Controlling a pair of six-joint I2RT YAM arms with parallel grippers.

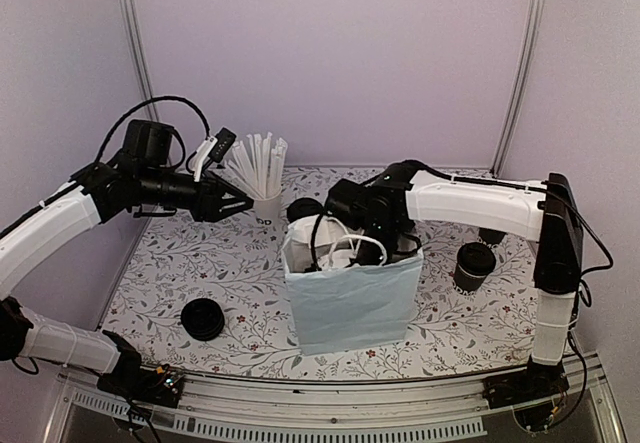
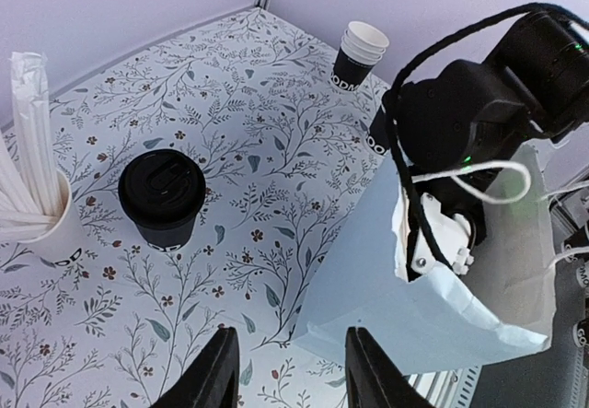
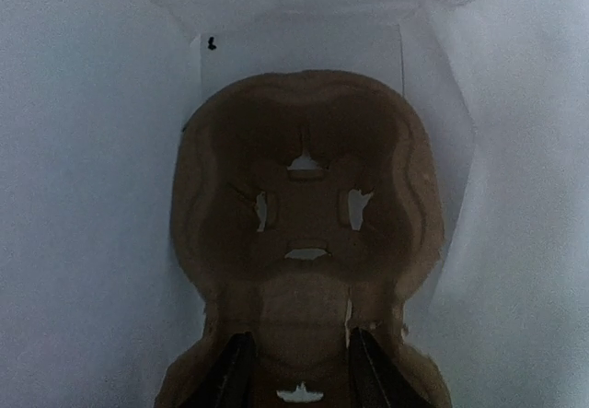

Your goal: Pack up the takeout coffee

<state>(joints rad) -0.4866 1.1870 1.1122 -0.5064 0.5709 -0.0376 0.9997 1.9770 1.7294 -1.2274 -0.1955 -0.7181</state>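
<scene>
The right arm (image 1: 470, 203) is reaching down into the bag (image 1: 350, 298). Its jaws are standing partly apart over the near end of the carrier (image 3: 304, 213), which is lying flat on the bag's floor. Whether the pads are touching it I cannot tell. The left jaws are hanging in the air, half open and holding nothing, looking down toward the coffee (image 2: 163, 194). The coffee is standing upright on the desk (image 2: 230, 95) with its lid on, between the straw cup (image 2: 46, 228) and the bag, well apart from both pairs of jaws.

The arm is probably seating the carrier, so the packing itself is not yet begun. To do this well, the right jaws should be letting go only once the carrier is sitting level with its pockets facing up. They should then be rising straight out through the bag's mouth, since dragging a wall would be tipping the light bag. The coffee should be gripped around its body below the lid, kept upright, and lowered into a pocket.
</scene>
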